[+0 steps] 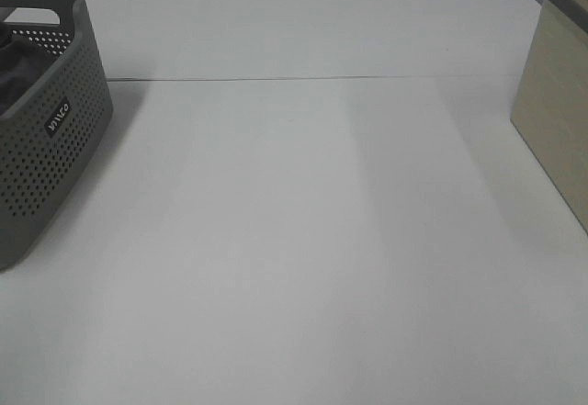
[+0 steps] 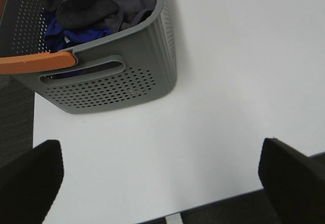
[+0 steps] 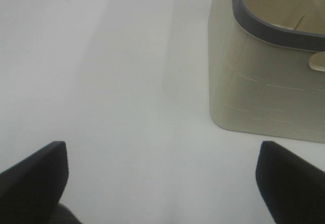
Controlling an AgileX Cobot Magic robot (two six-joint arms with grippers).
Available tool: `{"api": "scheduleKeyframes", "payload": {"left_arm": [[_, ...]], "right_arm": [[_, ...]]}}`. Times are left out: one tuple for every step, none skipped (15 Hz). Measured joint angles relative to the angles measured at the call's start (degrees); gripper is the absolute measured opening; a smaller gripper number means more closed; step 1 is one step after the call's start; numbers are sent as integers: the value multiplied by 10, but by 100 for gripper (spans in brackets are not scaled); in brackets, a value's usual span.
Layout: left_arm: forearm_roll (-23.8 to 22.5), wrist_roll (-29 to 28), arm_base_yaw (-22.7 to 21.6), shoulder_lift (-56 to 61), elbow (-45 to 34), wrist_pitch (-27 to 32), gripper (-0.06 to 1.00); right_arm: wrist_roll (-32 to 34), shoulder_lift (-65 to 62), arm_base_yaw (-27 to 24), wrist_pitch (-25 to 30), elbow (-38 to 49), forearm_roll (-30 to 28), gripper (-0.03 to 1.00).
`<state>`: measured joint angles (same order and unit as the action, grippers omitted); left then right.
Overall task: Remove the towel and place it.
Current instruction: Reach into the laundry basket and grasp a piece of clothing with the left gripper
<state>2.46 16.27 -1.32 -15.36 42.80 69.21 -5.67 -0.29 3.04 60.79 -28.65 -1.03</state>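
Note:
The dark charcoal-grey towel [image 2: 109, 0] lies bunched inside the grey perforated basket [image 2: 117, 76], on top of a blue cloth [image 2: 76, 35]. The basket also shows at the left edge of the high view [image 1: 50, 129], with a dark bit of towel [image 1: 14, 79] visible inside. My left gripper [image 2: 160, 176] is open and empty, hanging above the bare table near the basket's handle side. My right gripper [image 3: 162, 176] is open and empty above the table beside the beige bin [image 3: 264, 82]. Neither gripper shows in the high view.
The beige bin stands at the right edge of the white table [image 1: 303, 240] in the high view [image 1: 556, 111]. An orange handle [image 2: 38, 61] crosses the basket's rim. The table's edge and dark floor [image 2: 15, 117] lie close by the left gripper.

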Motion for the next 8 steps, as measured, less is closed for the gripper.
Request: {"api": "scheduleKeyframes", "payload": {"left_arm": [[-7, 26, 0, -49, 22, 2, 99], [-13, 45, 0, -101, 41, 2, 99], [-18, 64, 0, -143, 55, 3, 99], [-25, 88, 0, -187, 69, 4, 99], [-33, 116, 0, -226, 84, 4, 99], [-37, 128, 0, -246, 91, 5, 99], [-62, 183, 0, -322, 138, 5, 99], [-77, 206, 0, -357, 163, 5, 99]], "right_arm": [[0, 0, 0, 0, 0, 0, 96], [0, 0, 0, 0, 0, 0, 96], [0, 0, 0, 0, 0, 0, 96], [0, 0, 0, 0, 0, 0, 96], [0, 0, 0, 0, 0, 0, 96], [0, 0, 0, 0, 0, 0, 96], [0, 0, 0, 0, 0, 0, 96], [0, 0, 0, 0, 0, 0, 96]]}}
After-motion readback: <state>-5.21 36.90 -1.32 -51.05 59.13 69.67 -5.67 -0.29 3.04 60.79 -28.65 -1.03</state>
